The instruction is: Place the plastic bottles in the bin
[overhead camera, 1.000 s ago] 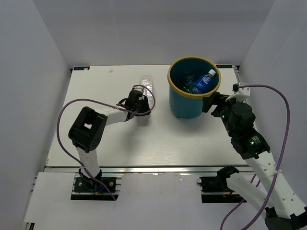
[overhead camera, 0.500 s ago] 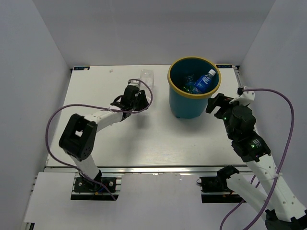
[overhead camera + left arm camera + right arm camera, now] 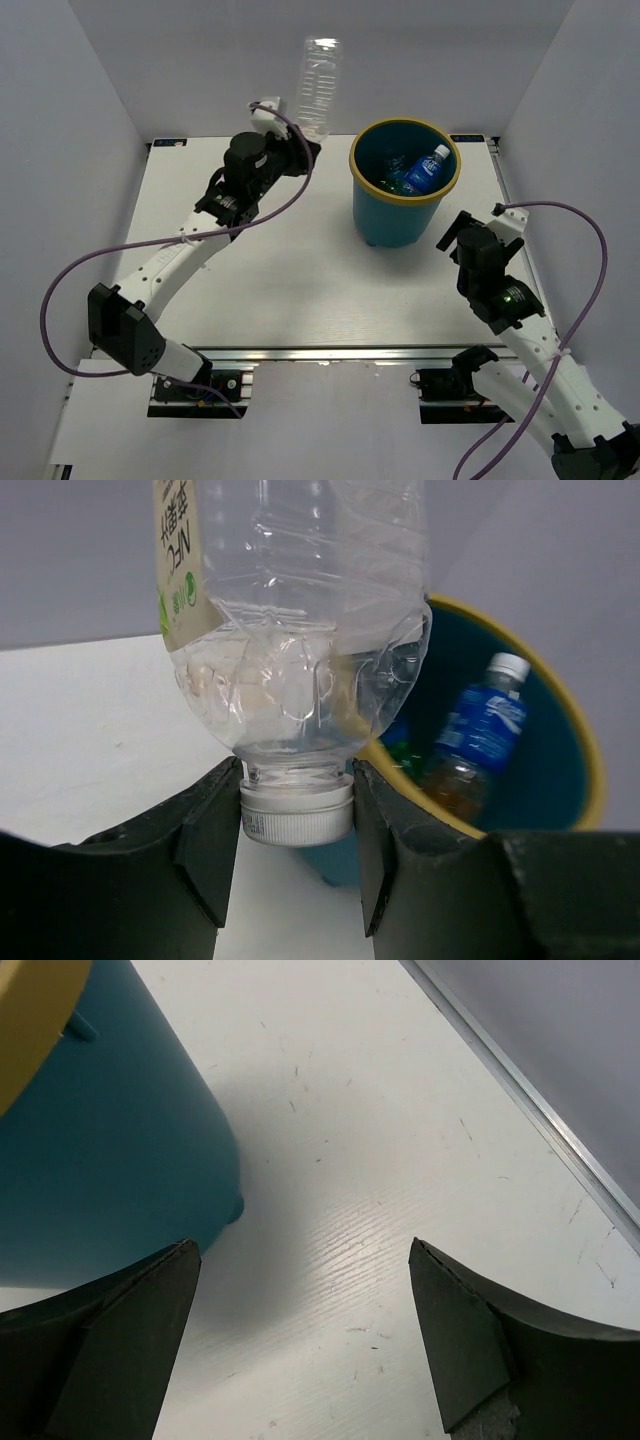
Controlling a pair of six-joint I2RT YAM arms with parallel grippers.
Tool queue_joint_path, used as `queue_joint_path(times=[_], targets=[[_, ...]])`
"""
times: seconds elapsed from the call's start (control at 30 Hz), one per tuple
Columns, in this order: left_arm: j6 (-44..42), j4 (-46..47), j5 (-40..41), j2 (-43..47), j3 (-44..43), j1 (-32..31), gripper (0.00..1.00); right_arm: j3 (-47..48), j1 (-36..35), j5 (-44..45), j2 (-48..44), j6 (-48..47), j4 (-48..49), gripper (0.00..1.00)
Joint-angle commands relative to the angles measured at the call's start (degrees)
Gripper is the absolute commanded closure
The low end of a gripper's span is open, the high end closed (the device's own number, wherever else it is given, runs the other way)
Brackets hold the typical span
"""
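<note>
Left gripper (image 3: 297,825) has lifted the large clear bottle (image 3: 318,85) off the table. Its jaws are clamped at the neck, and the bottle is now high, just left of the bin (image 3: 390,222). Right gripper (image 3: 452,232) has backed off right of the bin, jaws wide and empty. Blue-label bottle (image 3: 428,170) is already inside; the drop-in is likely next.
</note>
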State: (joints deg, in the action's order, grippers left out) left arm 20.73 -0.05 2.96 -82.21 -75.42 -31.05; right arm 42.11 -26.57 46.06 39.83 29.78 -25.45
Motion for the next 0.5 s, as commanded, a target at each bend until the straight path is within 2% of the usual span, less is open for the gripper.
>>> queue_joint_path(times=[0.0, 0.17, 0.23, 0.33, 0.37, 0.4, 0.43, 0.47], targets=[[-5.6, -5.5, -5.2, -3.0, -7.6, -5.8, 1.0, 0.0, 0.6, 2.9, 0.2, 1.2, 0.8, 0.1], [-6.5, -7.3, -5.8, -6.8, -11.3, -10.8, 1.0, -0.7, 0.6, 2.8, -1.1, -0.2, 2.1, 0.11], [-5.8, -7.2, -6.0, -7.2, -11.3, -11.5, 0.95, -1.1, 0.7, 2.6, -1.4, -0.8, 3.0, 0.11], [-6.0, -7.4, -6.0, -7.3, -11.3, -11.9, 0.78, -1.2, 0.7, 2.3, -1.6, -1.1, 3.3, 0.11], [-6.2, -7.5, -5.9, -7.1, -11.2, -11.9, 0.66, -1.3, 0.7, 2.2, -1.6, -1.2, 3.4, 0.11], [-6.4, -7.4, -5.4, -6.9, -11.0, -12.0, 0.16, -1.2, 0.7, 2.0, -1.6, -1.3, 3.5, 0.11], [-6.5, -7.3, -5.2, -6.3, -10.6, -11.9, 0.03, -1.2, 0.7, 1.9, -1.7, -1.3, 3.6, 0.11], [-6.5, -7.0, -5.1, -5.9, -10.5, -12.0, 0.02, -1.2, 0.7, 1.8, -1.6, -1.7, 3.7, 0.11]])
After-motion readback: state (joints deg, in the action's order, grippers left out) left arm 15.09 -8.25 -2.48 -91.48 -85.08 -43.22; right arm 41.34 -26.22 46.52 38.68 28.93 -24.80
